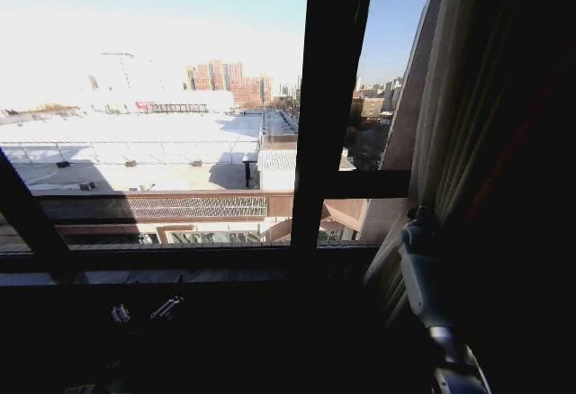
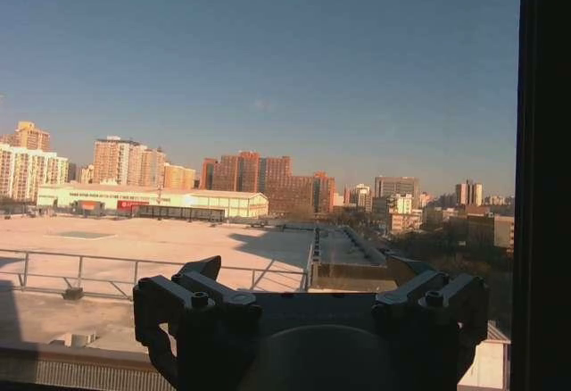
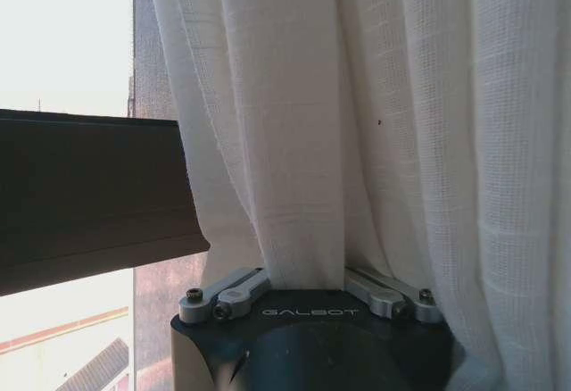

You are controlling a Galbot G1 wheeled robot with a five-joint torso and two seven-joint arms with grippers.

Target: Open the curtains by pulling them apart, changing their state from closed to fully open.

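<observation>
1. Left of the window frame's dark upright bar (image 1: pixel 331 97), the left gripper (image 2: pixel 308 297) is hanging before bare glass, jaws spread wide, holding nothing.
2. Right of that bar, the curtains (image 1: pixel 463 133) are hanging bunched beside the window.
3. There the right gripper (image 3: pixel 308 275) is clamping a curtain fold.

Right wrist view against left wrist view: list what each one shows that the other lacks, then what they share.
Right wrist view alone: the white pleated curtain, a bunch of its folds pinched in the right pincer, and a dark horizontal window bar beside it.

Left wrist view alone: the left pincer open with nothing between its fingers, blue sky, a flat rooftop, distant orange tower blocks, and a dark upright window frame at the edge.

Both: bright daylight through the glass, part of the dark framing, and that arm's own pincer in the foreground.
</observation>
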